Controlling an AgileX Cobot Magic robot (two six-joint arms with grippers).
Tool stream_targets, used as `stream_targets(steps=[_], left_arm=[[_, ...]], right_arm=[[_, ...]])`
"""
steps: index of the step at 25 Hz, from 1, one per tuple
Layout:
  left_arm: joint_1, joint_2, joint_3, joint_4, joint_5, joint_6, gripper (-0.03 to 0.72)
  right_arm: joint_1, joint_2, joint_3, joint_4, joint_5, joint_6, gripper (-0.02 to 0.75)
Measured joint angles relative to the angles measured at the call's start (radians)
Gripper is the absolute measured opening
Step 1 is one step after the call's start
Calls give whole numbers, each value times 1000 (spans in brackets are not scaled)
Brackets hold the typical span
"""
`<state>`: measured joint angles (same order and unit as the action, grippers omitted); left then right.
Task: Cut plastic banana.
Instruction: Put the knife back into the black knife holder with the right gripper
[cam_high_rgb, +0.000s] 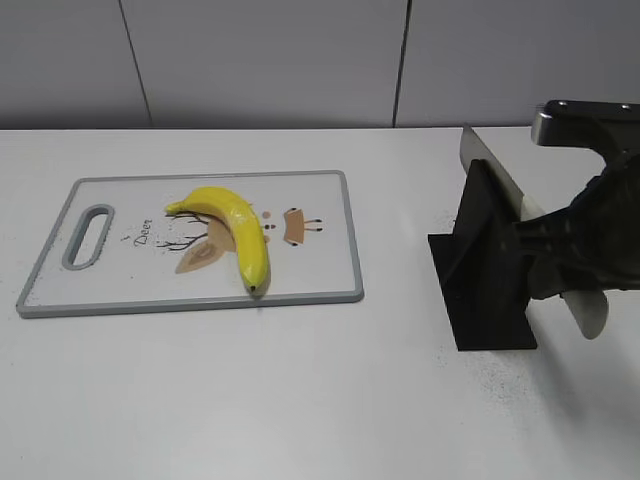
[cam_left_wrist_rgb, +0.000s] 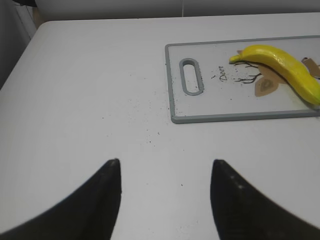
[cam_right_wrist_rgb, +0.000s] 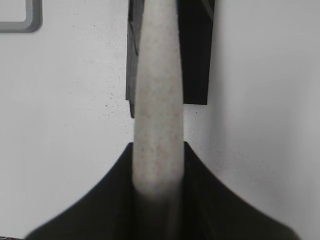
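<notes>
A yellow plastic banana (cam_high_rgb: 232, 228) lies on a white cutting board with a grey rim (cam_high_rgb: 352, 240) at the left centre of the table. It also shows in the left wrist view (cam_left_wrist_rgb: 282, 67), on the board (cam_left_wrist_rgb: 172, 107). A knife with a pale handle (cam_right_wrist_rgb: 157, 100) rests slanted in a black stand (cam_high_rgb: 485, 275); its blade (cam_high_rgb: 492, 168) points up and back. My right gripper (cam_right_wrist_rgb: 158, 146) is shut on the knife handle. My left gripper (cam_left_wrist_rgb: 165, 167) is open and empty over bare table, left of the board.
The table is white with small dark specks. A grey panelled wall (cam_high_rgb: 300, 60) runs behind it. The board has a slot handle (cam_high_rgb: 90, 235) at its left end.
</notes>
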<state>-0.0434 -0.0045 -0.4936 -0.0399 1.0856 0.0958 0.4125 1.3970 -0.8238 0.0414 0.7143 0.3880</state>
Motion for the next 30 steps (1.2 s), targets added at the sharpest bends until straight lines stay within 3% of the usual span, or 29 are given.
stream_targets(steps=[2, 5, 7, 15, 20, 30], left_arm=[[0, 0, 0, 0, 0, 0, 551], [0, 0, 0, 0, 0, 0, 547], [0, 0, 0, 0, 0, 0, 545], [0, 0, 0, -15, 1, 0, 544], [0, 0, 0, -17, 1, 0, 544], [0, 0, 0, -17, 1, 0, 535]], right_arm=[[0, 0, 0, 32, 4, -12, 258], [0, 0, 0, 68, 11, -38, 518], [0, -1, 0, 73, 23, -45, 605], [0, -142, 0, 77, 136, -60, 608], [0, -310, 11, 77, 203, -186, 598], [0, -716, 242, 25, 247, -316, 596]])
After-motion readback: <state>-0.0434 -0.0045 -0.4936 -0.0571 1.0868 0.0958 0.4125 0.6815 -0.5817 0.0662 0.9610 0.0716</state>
